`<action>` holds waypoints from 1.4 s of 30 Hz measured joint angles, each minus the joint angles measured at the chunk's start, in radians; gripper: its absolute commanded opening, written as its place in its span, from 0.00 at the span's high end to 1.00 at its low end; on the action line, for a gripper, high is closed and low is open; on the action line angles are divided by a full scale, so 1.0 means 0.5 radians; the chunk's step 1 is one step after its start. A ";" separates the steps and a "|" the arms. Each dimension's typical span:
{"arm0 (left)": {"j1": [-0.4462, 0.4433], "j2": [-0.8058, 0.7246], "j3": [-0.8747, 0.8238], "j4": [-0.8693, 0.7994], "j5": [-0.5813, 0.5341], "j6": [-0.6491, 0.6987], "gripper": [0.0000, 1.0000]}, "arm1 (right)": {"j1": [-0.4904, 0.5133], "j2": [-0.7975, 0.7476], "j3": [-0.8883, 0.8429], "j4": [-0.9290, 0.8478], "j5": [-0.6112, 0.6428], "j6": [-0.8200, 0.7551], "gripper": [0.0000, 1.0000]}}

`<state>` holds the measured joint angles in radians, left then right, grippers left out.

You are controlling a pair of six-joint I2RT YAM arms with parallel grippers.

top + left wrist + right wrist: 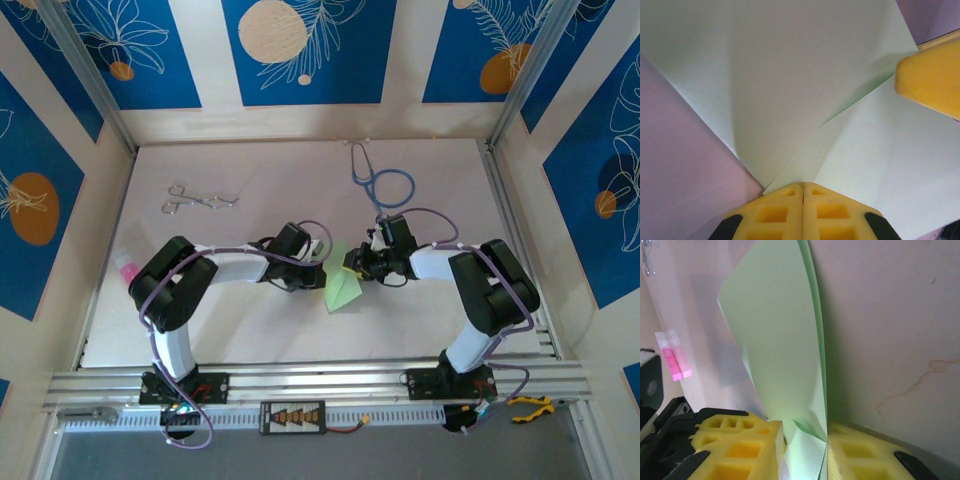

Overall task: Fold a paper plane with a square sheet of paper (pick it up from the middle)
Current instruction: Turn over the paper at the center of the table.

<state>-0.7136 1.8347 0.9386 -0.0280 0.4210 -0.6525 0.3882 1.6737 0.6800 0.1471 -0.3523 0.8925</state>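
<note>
The pale green square sheet of paper is folded into a pointed, paper plane-like shape and sits mid-table between both grippers, its tip pointing toward the near edge. My left gripper is shut, and its yellow fingertips rest at the paper's crease where two flaps meet, with paper running under them. My right gripper stands partly open around an upright fold of the paper, which lies against the right finger. One of the right gripper's yellow fingers shows over the paper in the left wrist view.
A blue stethoscope lies at the back right, and metal forceps at the back left. A pink item sits by the left arm's elbow. Yellow-handled pliers lie beyond the front rail at right.
</note>
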 measured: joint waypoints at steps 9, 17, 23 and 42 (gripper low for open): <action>0.000 -0.056 -0.043 0.018 0.018 0.002 0.84 | -0.016 -0.006 -0.029 0.021 -0.014 -0.003 0.93; 0.000 -0.429 -0.096 0.017 -0.109 0.005 0.71 | -0.022 -0.302 -0.073 -0.121 0.040 -0.061 0.95; 0.000 -0.764 -0.189 -0.005 -0.391 0.016 0.64 | -0.011 -0.636 0.027 -0.566 0.329 -0.237 0.96; 0.072 -1.337 -0.489 -0.293 -1.315 -0.188 0.54 | 0.311 -0.609 0.700 -1.836 1.793 -0.645 0.99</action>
<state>-0.6773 1.1660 0.6941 -0.1745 -0.2363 -0.7467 0.5434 1.3693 1.0298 -0.7712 0.5442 0.5701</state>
